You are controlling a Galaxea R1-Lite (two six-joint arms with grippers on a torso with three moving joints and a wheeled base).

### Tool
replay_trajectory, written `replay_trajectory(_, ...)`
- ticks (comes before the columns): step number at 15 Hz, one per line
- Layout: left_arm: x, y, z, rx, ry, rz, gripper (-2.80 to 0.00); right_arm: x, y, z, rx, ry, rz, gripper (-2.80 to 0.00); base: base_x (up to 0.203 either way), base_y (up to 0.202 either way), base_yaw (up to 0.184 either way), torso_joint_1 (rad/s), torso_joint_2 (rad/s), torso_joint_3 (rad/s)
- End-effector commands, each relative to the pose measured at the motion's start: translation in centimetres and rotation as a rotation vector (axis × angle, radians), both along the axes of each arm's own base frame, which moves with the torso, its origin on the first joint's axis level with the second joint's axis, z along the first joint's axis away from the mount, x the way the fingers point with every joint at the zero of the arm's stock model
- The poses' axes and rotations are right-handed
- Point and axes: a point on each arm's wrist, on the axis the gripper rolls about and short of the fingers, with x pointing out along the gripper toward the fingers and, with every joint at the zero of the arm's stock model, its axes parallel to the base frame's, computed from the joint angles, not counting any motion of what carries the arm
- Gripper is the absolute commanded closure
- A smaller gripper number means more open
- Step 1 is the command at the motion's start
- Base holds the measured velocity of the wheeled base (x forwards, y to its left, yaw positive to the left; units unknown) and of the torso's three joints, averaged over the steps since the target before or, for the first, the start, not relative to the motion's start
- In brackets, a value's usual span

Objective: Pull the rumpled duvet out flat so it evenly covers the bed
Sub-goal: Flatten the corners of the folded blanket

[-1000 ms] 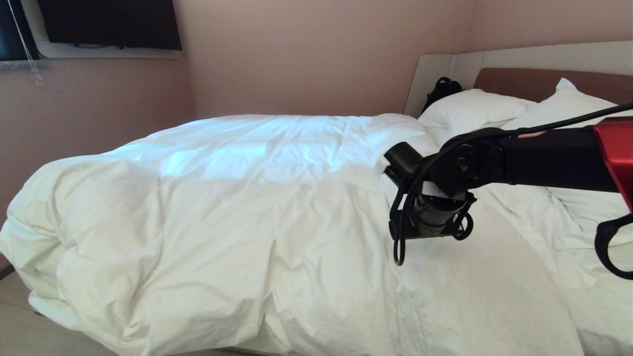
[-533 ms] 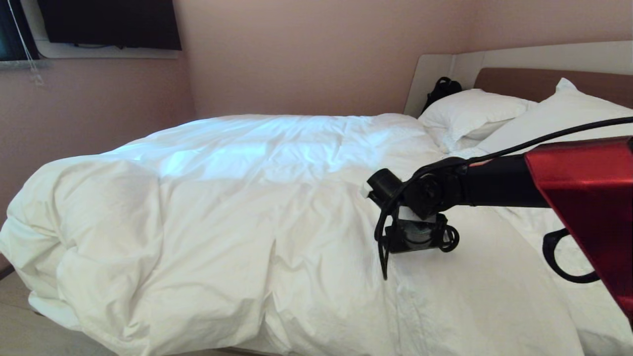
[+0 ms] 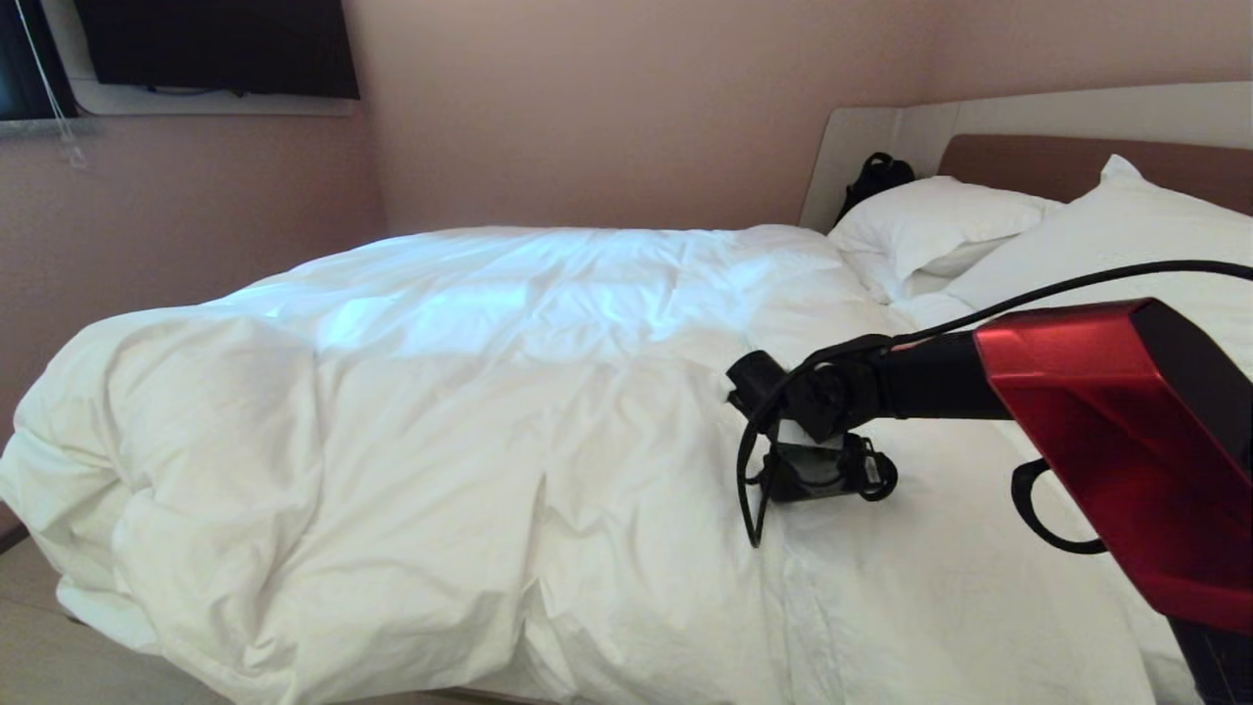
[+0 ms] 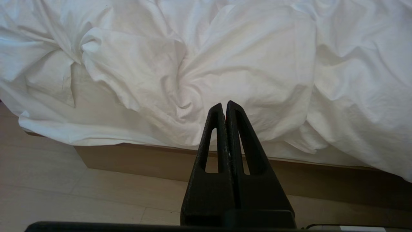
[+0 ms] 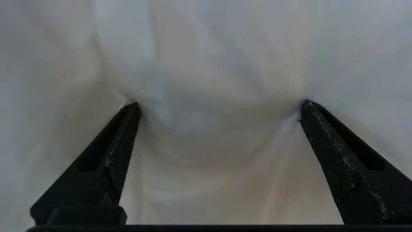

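Right hand [image 5: 220,106] spread, tips pressing duvet [image 5: 206,58]

The duvet [image 3: 470,421] is plain white with no pattern, tinged pale blue on the side toward the wall [image 3: 636,108], which is dusty pink. Beside the duvet, the pillows [image 3: 940,230] are the same plain white. Behind them the headboard [image 3: 1038,162] is beige with a brown centre. The bed [image 4: 135,161] base is beige-grey, over pale wood-toned floor [image 4: 64,196]. The right pincer [image 5: 219,109] and left pincer [image 4: 225,106] are matte black; the right arm's cover [image 3: 1116,431] is glossy red.
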Motion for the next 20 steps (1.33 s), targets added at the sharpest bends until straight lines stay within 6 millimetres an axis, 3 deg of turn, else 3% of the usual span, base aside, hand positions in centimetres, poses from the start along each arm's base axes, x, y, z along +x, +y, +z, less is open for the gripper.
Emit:
replay_trajectory(1,0.0,0.0,0.0,-0.001,0.001,0.000,0.00,1.1,-1.0,-1.3,-0.021,0.024,-0.031,-2.80,0.000,0.000,0.000,0.000,0.00,0.000)
replay_trajectory(2,0.0,0.0,0.0,-0.001,0.001,0.001,0.00,1.3,-1.2,-1.4,-0.021,0.023,-0.037,0.00,0.000,0.000,0.000,0.000,0.00,0.000)
replay_trajectory(9,0.0,0.0,0.0,-0.001,0.001,0.000,0.00,1.2,-1.4,-0.2,-0.005,-0.005,-0.043,0.00,0.000,0.000,0.000,0.000,0.00,0.000)
replay_trajectory(17,0.0,0.0,0.0,-0.001,0.001,0.000,0.00,1.8,-4.7,3.4,0.070,-0.061,-0.094,0.00,0.000,0.000,0.000,0.000,0.00,0.000)
replay_trajectory(20,0.0,0.0,0.0,-0.001,0.001,0.000,0.00,0.8,-4.9,6.0,0.233,-0.051,-0.022,0.00,0.000,0.000,0.000,0.000,0.00,0.000)
